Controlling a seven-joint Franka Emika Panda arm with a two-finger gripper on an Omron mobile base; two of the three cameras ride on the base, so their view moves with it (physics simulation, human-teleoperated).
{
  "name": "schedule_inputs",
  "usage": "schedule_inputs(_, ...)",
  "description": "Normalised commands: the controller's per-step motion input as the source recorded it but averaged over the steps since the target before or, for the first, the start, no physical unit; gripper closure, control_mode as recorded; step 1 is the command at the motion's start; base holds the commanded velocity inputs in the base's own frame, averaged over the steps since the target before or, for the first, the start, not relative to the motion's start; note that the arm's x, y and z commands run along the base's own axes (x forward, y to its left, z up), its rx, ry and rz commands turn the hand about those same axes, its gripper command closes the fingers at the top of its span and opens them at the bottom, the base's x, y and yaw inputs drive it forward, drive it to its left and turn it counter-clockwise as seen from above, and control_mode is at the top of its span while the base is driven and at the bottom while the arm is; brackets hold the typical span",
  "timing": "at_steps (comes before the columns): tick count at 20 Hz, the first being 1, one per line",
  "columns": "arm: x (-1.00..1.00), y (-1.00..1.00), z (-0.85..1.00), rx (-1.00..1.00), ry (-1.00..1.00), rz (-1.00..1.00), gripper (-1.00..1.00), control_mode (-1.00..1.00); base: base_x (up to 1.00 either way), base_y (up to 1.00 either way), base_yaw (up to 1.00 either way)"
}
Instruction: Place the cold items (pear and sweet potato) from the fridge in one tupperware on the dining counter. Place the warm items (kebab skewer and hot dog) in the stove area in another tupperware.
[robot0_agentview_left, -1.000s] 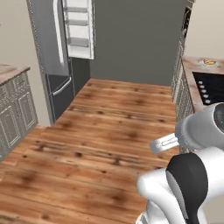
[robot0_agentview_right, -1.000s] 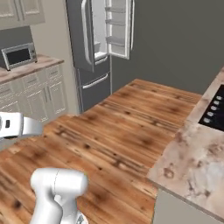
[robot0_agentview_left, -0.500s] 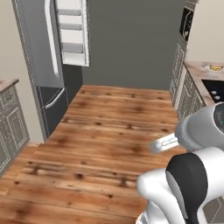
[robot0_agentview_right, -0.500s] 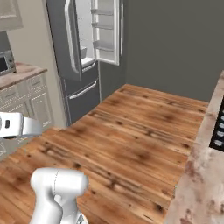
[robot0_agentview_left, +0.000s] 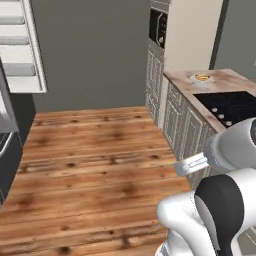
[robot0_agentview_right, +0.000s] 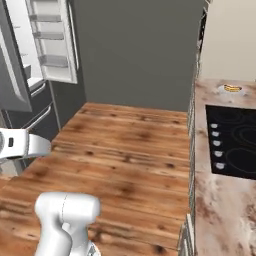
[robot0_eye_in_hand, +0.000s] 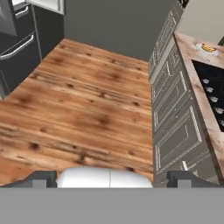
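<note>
Hot dog (robot0_agentview_right: 232, 88) sits on its plate on the bench (robot0_agentview_right: 220, 200) beyond the stove (robot0_agentview_right: 235, 145); hand (robot0_eye_in_hand: 112, 177) wide and empty, so packing remains.

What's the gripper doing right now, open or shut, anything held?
Gripper: open, its fingers spread wide at the bottom of the hand view, nothing between them; it points over the wood floor.

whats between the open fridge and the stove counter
Bare wooden floor in the right base view, from the fridge across to the stove counter, nothing on it.
</note>
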Motion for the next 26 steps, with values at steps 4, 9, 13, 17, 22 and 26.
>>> schedule_inputs(4, 0.0, 0.0, 0.0, 0.0, 0.0, 0.0, -1.0, 1.0, 0.88, 0.37, -0.53)
schedule_inputs(9, 0.0, 0.0, 0.0, 0.0, 0.0, 0.0, -1.0, 1.0, 0.92, 0.44, -0.49)
schedule_inputs(13, 0.0, 0.0, 0.0, 0.0, 0.0, 0.0, -1.0, 1.0, 0.92, 0.37, -0.43)
schedule_inputs(17, 0.0, 0.0, 0.0, 0.0, 0.0, 0.0, -1.0, 1.0, 0.82, 0.33, -0.35)
schedule_inputs(22, 0.0, 0.0, 0.0, 0.0, 0.0, 0.0, -1.0, 1.0, 0.67, 0.57, -0.45)
schedule_inputs(26, 0.0, 0.0, 0.0, 0.0, 0.0, 0.0, -1.0, 1.0, 0.7, 0.58, -0.47)
